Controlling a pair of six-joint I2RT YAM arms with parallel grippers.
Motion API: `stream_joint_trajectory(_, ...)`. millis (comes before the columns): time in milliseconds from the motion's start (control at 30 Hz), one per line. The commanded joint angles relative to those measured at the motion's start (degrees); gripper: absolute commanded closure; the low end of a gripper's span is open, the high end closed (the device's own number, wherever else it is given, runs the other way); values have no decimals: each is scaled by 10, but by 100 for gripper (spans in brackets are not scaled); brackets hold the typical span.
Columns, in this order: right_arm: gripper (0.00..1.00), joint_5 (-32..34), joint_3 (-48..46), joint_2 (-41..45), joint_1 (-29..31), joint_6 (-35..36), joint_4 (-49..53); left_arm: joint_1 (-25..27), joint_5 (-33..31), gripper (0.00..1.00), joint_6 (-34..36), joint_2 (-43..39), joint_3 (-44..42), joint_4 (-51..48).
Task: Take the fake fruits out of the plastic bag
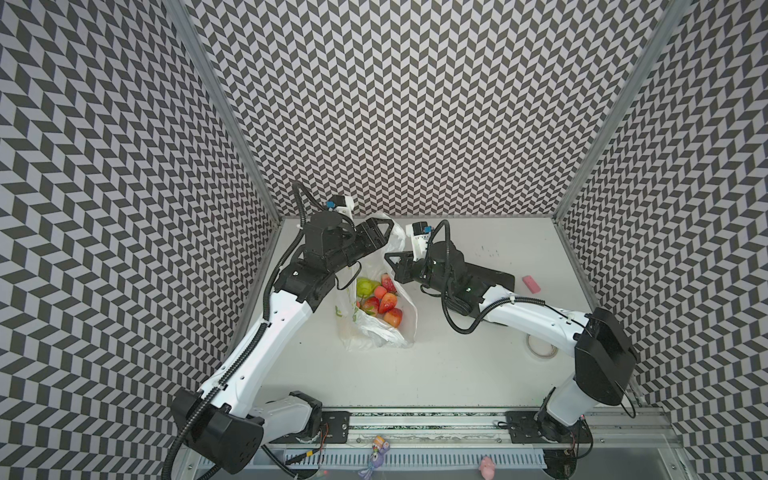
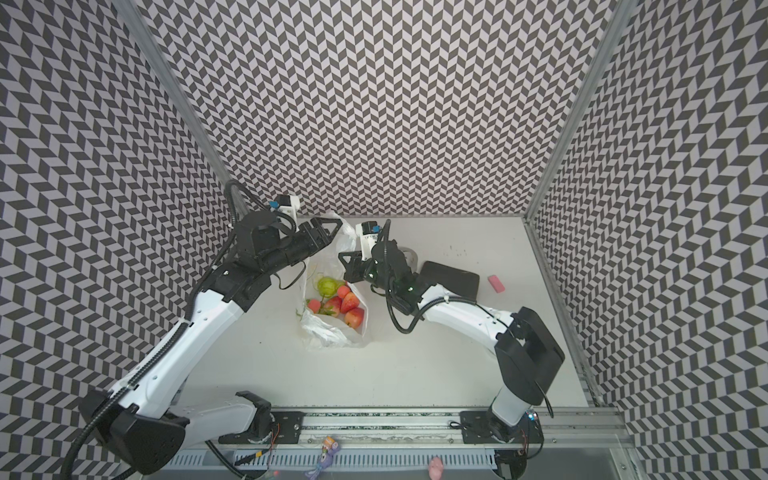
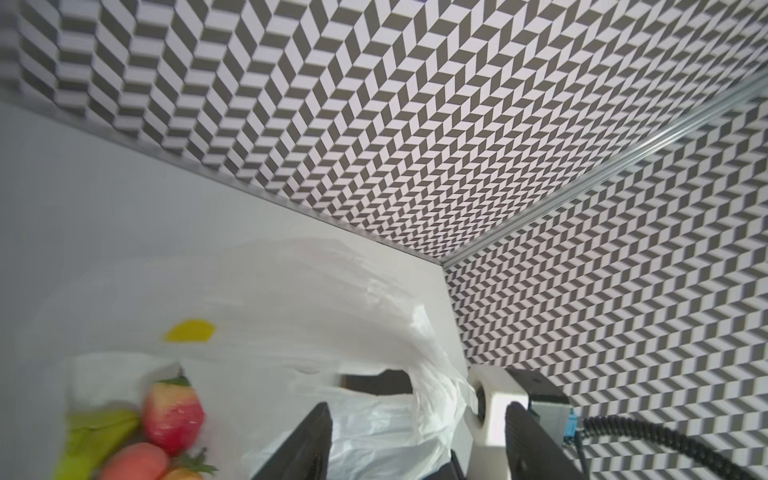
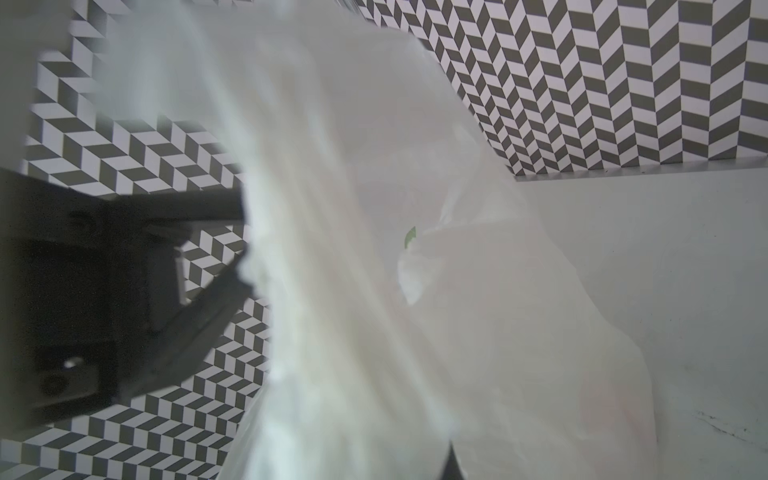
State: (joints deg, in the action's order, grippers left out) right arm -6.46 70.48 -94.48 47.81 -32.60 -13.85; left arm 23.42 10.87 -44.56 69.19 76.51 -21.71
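left gripper (image 3: pixel 419 409) jaws apart, plastic bag (image 1: pixel 374 332) film loose between them, right gripper (image 1: pixel 392 262) clamped on bag rim, fake fruits (image 1: pixel 382 301) piled inside, bag lying left of centre on table (image 1: pixel 457 365)

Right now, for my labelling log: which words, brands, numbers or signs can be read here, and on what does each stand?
No text can be read outright.
The white camera housing on the right wrist: a short line of dark print, too small to read.
The plastic bag: printed yellow and green shapes only, no words visible.
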Motion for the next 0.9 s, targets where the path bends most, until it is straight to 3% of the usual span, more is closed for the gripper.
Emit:
stream_joint_trajectory(0, 100, -10, 13, 10, -2, -4, -44, -9, -82, 19, 63, -46, 78, -130)
stream_joint_trajectory(133, 100, -10, 11, 21, -3, -6, -44, -10, -124, 15, 82, -62, 126, -284)
stream_joint_trajectory(267, 100, -5, 12, 29, -3, -4, -37, -8, -100, 13, 75, -64, 116, -405)
stream_joint_trajectory(400, 100, -2, 9, 37, -3, -3, -35, -7, -59, 1, 60, -89, 41, -413)
stream_joint_trajectory(600, 100, -7, 4, 38, -3, 0, -30, 7, -45, 1, 65, -71, -26, -374)
stream_joint_trajectory(733, 100, 1, 2, 41, -3, 0, -28, 10, -101, 18, 86, -51, -46, -368)
stream_joint_trajectory(867, 100, 15, 15, 31, -4, -2, -26, 9, -172, 68, 108, -42, -33, -356)
